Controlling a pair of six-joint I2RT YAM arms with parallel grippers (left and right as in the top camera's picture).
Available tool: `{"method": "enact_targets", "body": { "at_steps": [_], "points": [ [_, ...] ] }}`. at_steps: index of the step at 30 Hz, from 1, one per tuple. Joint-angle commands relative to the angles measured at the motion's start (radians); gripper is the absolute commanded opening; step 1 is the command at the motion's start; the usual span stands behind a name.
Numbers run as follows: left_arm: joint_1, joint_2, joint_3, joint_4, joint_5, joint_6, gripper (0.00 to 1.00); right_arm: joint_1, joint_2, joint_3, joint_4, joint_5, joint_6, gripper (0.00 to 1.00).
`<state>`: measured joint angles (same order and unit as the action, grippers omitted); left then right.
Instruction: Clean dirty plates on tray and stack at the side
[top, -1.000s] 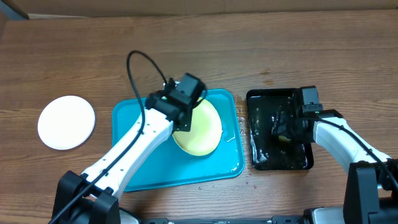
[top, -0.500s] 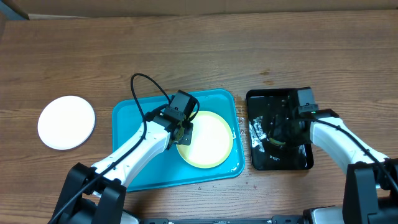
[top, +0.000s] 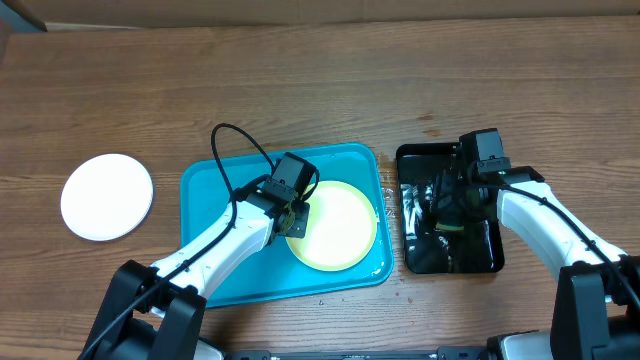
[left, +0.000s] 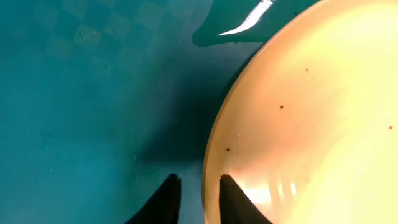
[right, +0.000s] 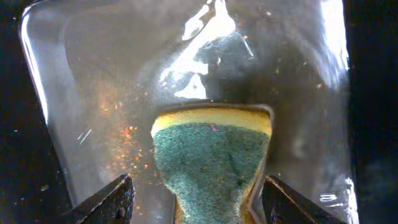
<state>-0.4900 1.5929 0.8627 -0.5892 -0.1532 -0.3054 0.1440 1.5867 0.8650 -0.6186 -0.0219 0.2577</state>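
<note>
**Overhead.** You are at the scrubbing step. The pale yellow-green plate (top: 338, 228) lies flat in the right half of the turquoise tray (top: 215, 200). One white plate (top: 107, 196) sits on the table (top: 300, 80), well off to the left. Your left arm reaches diagonally over the tray from the near edge, with the left gripper (top: 296, 212) down at the plate's left rim. Your right arm bends inward from the right, with the right gripper (top: 452, 205) low over the wet black tray (top: 480, 255), apart from the plate.

**Left wrist.** The two fingers (left: 168, 200) straddle the plate's rim, one over the tray floor and the other over the plate. They are parted a little and bare tray shows between them, so read this pincer as loosened, not pinching. Dark specks dot the plate's face, so it is not clean yet.

**Right wrist.** The sponge (right: 211, 155) stands between the jaws, green scouring face up and a yellow band at its far end. The jaws are spread wide with a gap on either side, so they are not squeezing it.

By my judgement, your next move is to close on the sponge and carry it left to the plate. Have the left pincer steady the rim before you wipe, since a wet plate could skid.
</note>
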Motion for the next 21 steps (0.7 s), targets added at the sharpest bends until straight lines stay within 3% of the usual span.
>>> {"method": "enact_targets", "body": {
  "at_steps": [1,5,8,11,12,13,14,17,19,21],
  "points": [
    [0.007,0.005,-0.01,0.004,-0.005,-0.015,0.33,-0.002,-0.006,0.009,0.02,0.029,0.0,0.67],
    [0.007,0.01,-0.014,-0.004,0.026,-0.016,0.37,-0.002,-0.006,-0.048,0.096,0.029,0.0,0.63],
    [0.007,0.018,-0.018,-0.005,0.042,-0.012,0.36,-0.002,-0.006,-0.074,0.123,0.029,0.0,0.53],
    [0.007,0.027,-0.018,-0.008,0.052,0.0,0.38,-0.002,-0.006,-0.076,0.123,0.029,0.0,0.34],
    [0.007,0.03,-0.018,-0.011,0.062,0.006,0.37,-0.002,-0.006,-0.075,0.127,0.029,0.0,0.17],
    [0.008,0.034,-0.018,-0.012,0.077,0.016,0.37,-0.002,-0.006,-0.071,0.134,0.029,0.0,0.12],
    [0.008,0.035,-0.018,-0.013,0.089,0.021,0.38,-0.002,-0.006,-0.058,0.135,0.028,0.0,0.12],
    [0.02,0.034,-0.011,-0.042,0.187,0.055,0.41,-0.002,-0.008,0.04,0.043,0.028,0.0,0.49],
    [0.036,0.034,-0.006,-0.074,0.24,0.049,0.38,-0.002,-0.008,0.088,-0.021,0.029,0.0,0.52],
    [0.07,0.034,-0.004,-0.115,0.285,-0.002,0.43,-0.002,-0.008,0.111,-0.065,0.029,0.0,0.54]
  ]
}}
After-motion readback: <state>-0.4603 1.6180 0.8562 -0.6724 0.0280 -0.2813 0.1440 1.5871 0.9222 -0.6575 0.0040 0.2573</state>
